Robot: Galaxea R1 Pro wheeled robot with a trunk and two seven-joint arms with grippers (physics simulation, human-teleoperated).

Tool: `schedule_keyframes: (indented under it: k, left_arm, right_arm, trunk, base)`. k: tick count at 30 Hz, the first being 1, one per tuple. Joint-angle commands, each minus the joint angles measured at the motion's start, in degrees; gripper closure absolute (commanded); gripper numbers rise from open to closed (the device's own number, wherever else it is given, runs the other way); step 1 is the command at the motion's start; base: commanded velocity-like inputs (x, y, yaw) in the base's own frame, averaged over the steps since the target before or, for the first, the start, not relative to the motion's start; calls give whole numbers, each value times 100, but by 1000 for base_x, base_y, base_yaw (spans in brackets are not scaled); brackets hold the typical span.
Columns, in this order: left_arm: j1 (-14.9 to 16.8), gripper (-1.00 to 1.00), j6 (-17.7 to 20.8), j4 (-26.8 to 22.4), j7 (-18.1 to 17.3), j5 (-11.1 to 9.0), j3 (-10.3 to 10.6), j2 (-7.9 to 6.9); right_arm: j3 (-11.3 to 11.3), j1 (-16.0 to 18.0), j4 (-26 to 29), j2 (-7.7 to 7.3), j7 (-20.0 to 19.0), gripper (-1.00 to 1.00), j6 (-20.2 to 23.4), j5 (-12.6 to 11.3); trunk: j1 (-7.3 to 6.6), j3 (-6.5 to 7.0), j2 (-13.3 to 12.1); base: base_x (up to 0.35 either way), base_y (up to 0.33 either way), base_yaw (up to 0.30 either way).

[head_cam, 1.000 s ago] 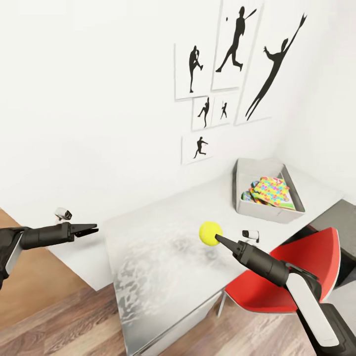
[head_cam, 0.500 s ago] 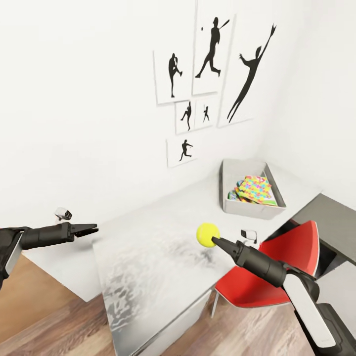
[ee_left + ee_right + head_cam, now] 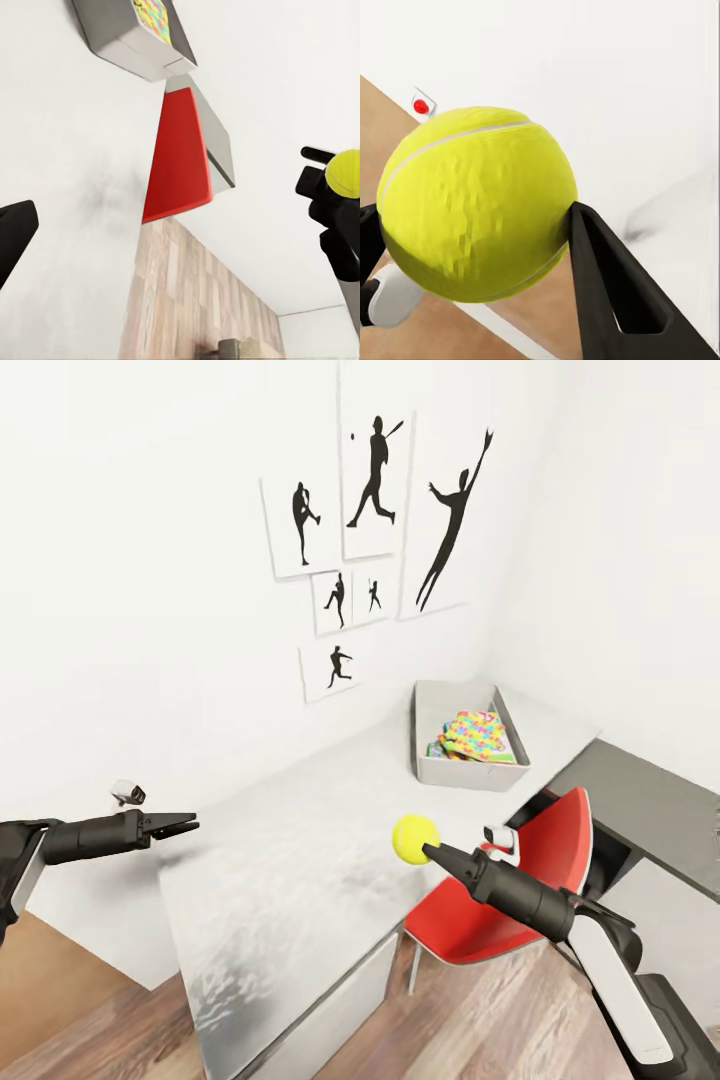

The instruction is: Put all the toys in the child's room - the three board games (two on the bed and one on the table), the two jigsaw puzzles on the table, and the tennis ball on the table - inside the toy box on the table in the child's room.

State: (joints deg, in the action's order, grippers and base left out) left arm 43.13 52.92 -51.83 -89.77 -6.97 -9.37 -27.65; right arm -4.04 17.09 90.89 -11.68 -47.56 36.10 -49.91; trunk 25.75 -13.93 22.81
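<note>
My right gripper (image 3: 428,849) is shut on the yellow tennis ball (image 3: 414,837), held above the pale speckled table (image 3: 290,850) near its front edge. In the right wrist view the tennis ball (image 3: 476,202) sits between the black fingers (image 3: 607,289). The light-grey toy box (image 3: 428,725) stands at the table's far end by the wall, with bright jigsaw puzzles (image 3: 480,734) lying in it. My left gripper (image 3: 186,822) hangs open and empty off the table's left end. The left wrist view shows the toy box (image 3: 124,37) and the tennis ball (image 3: 346,172). The bed is out of view.
A red chair (image 3: 500,905) stands under the table's front edge, below my right arm. A lower dark-grey cabinet section (image 3: 640,800) joins the table at the right. Black baseball silhouettes (image 3: 375,470) hang on the white wall. Wood-plank floor (image 3: 90,1010) lies in the foreground.
The whole view has shifted: table, toy box and pictures slid left and the box looks smaller, so the camera moved. Both arms keep their pose, and the ball stays gripped.
</note>
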Motion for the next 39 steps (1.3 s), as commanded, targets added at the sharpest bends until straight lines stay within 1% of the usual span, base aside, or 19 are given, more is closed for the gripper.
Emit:
schedule_keyframes:
  k: [1,3,7,13,15,19,26,32,39]
  left_arm:
    - [3,-100,59,-4,-23,3,2,-1]
    - [3,-100,57,-9,-23,3,4,3]
    - [3,-100,54,-11,-23,3,5,4]
    - [3,-100,52,-25,-23,3,6,26]
    - [3,-100,51,-27,-23,3,7,36]
    - [3,-100,43,-28,-23,4,12,47]
    - [3,-100,-110,-29,-23,3,16,54]
    - [3,-100,-129,-29,-23,3,22,57]
    - [3,-100,-132,-29,-23,3,15,57]
  right_arm:
    - [-4,6,-1,-3,21,100,58,-44]
    - [-5,7,-1,-2,19,100,56,9]
    - [-5,8,-1,-2,22,100,55,31]
    - [-140,9,-1,1,39,100,47,47]
    - [-152,10,-1,0,49,100,42,61]
    - [-134,13,-1,-1,61,100,38,75]
    - [-164,12,-1,4,76,100,3,78]
    - [-147,6,-1,4,79,100,-6,78]
    - [-130,8,-6,-1,80,100,-196,78]
  trunk:
    - [3,-2,11]
    - [3,14,11]
    - [3,47,11]
    - [3,90,11]
    - [3,95,11]
    - [3,98,11]
    - [3,99,11]
    - [3,105,11]
    - [3,106,11]
  base:
    - [-3,-82,-176]
    - [-2,-83,-178]
    - [0,-84,-181]
    - [0,-215,-167]
    - [0,-289,-63]
    - [0,-300,-18]
    - [1,-304,1]
    - [44,-295,75]
    - [12,-53,7]
